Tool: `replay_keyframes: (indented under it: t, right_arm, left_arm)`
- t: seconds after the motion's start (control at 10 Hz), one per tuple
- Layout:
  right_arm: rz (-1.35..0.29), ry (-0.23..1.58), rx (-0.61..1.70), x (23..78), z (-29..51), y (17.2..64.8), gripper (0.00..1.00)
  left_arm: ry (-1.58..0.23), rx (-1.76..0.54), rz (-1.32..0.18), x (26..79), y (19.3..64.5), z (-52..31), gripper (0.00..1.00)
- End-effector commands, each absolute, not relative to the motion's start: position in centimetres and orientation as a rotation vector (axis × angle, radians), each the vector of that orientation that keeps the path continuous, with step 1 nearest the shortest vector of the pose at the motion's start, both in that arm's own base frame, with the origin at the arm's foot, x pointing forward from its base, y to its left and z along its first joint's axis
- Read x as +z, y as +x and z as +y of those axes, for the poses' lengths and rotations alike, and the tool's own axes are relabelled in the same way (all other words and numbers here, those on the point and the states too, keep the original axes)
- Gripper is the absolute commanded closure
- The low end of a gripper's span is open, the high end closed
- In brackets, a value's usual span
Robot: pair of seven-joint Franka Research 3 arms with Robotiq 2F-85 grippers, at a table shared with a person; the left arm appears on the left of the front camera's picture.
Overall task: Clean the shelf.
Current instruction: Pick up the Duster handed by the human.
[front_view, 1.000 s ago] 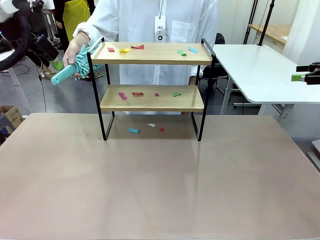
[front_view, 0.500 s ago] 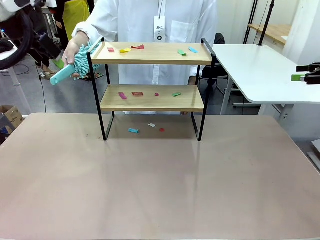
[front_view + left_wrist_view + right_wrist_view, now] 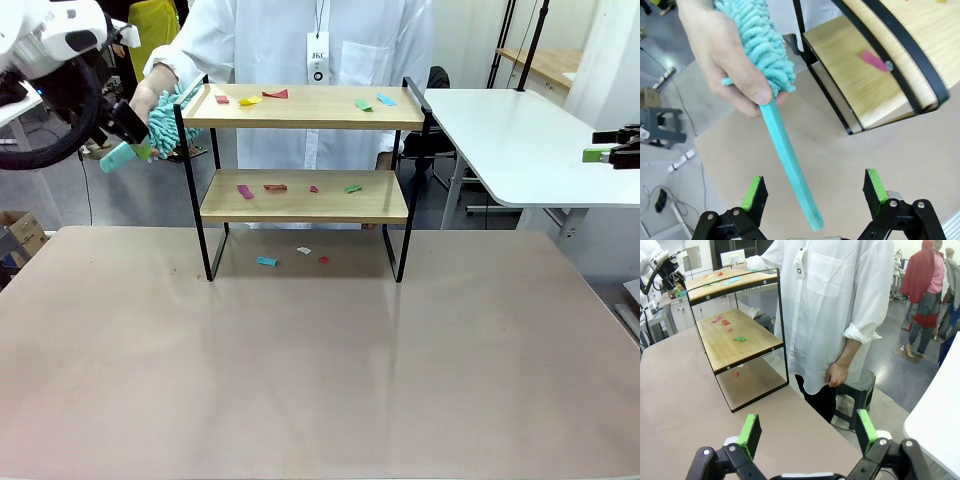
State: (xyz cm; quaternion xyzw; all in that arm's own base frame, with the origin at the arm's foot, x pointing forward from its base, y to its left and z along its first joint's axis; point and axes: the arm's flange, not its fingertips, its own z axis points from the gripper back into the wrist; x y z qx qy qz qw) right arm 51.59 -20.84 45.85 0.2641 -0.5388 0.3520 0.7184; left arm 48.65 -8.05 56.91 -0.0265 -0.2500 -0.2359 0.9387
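While a person's hand point(image 3: 722, 60) holds one teal duster point(image 3: 786, 147), your left gripper point(image 3: 814, 181) stands wide open astride its handle, gripping nothing. Your right gripper point(image 3: 806, 419) gapes empty. One shelf point(image 3: 303, 205) stands mid far edge of the tan tabletop point(image 3: 320, 380). Paper scraps point(image 3: 250, 100): five on top, four below, three underneath. A white table point(image 3: 520, 140) stands right.
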Motion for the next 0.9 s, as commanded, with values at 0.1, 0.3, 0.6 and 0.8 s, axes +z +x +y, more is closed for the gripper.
replay_keyframes:
  t: [0.1, 0.3, 0.6, 0.8]
  right_arm:
    - [-1.193, 0.582, 0.782, 46.02, -20.72, 51.59, 0.0]
    - [-1.193, 0.582, 0.782, 46.02, -20.72, 51.59, 0.0]
    - [-1.193, 0.582, 0.782, 46.02, -20.72, 51.59, 0.0]
    - [-1.193, 0.582, 0.782, 46.02, -20.72, 51.59, 0.0]
  left_arm:
    - [-0.018, -0.408, -0.503, 55.71, 48.53, -7.63, 0.0]
    - [-0.018, -0.397, -0.5, 55.38, 48.76, -7.37, 0.0]
    - [-0.032, -0.402, -0.504, 55.41, 48.93, -7.33, 1.0]
    - [-0.038, -0.405, -0.512, 55.28, 49.05, -7.5, 1.0]
